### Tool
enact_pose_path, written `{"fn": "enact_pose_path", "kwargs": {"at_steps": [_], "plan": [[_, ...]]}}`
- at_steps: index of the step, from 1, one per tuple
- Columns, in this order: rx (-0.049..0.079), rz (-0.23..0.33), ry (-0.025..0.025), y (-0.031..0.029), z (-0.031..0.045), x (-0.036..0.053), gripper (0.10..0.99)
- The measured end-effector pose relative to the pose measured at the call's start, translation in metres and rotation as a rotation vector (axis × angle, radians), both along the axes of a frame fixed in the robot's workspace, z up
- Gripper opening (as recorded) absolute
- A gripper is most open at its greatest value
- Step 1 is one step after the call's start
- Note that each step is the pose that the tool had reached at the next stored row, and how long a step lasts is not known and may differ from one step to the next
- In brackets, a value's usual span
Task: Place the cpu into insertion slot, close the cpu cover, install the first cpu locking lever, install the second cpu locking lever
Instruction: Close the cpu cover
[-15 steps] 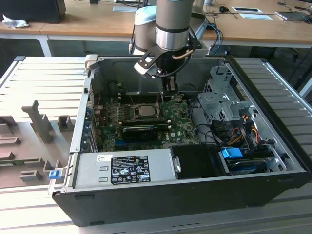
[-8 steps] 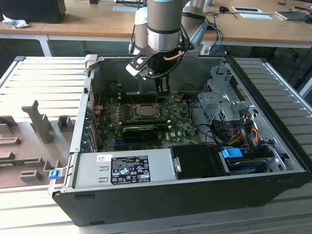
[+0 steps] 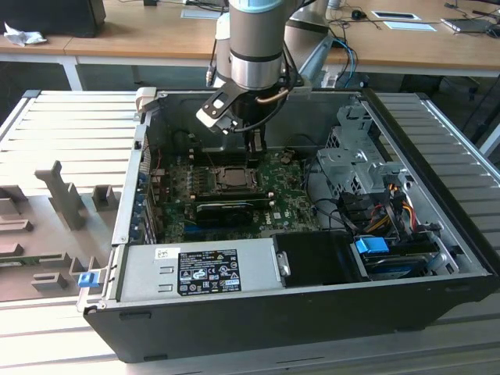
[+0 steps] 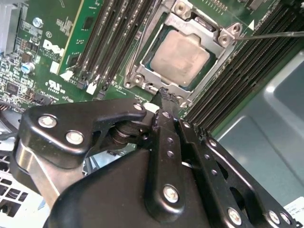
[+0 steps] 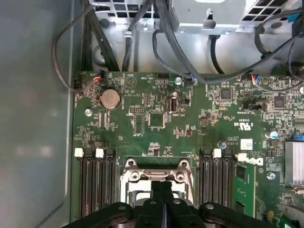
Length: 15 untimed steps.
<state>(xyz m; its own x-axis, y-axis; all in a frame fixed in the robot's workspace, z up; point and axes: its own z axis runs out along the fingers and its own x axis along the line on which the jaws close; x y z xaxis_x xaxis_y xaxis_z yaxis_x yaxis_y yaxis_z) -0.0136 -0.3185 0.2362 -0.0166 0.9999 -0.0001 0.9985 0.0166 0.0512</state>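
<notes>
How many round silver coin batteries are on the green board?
1. The battery sits near a corner of the green board; the claw hides none of it in the first wrist view.

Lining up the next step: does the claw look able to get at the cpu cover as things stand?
Probably yes. The claw hangs right at the edge of the cpu cover, which lies over the cpu, and nothing stands between them; the memory slots alongside sit low.
</notes>
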Motion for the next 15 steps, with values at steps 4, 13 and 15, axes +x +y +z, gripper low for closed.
{"fn": "enact_pose_path", "kwargs": {"at_steps": [4, 13, 15], "plan": [[0.0, 0.0, 0.0, 0.0, 0.0, -0.0064, 0.106], [0.0, 0.0, 0.0, 0.0, -0.0001, -0.0189, 0.106], [0.0, 0.0, 0.0, 0.0, -0.0001, -0.0214, 0.106]]}}
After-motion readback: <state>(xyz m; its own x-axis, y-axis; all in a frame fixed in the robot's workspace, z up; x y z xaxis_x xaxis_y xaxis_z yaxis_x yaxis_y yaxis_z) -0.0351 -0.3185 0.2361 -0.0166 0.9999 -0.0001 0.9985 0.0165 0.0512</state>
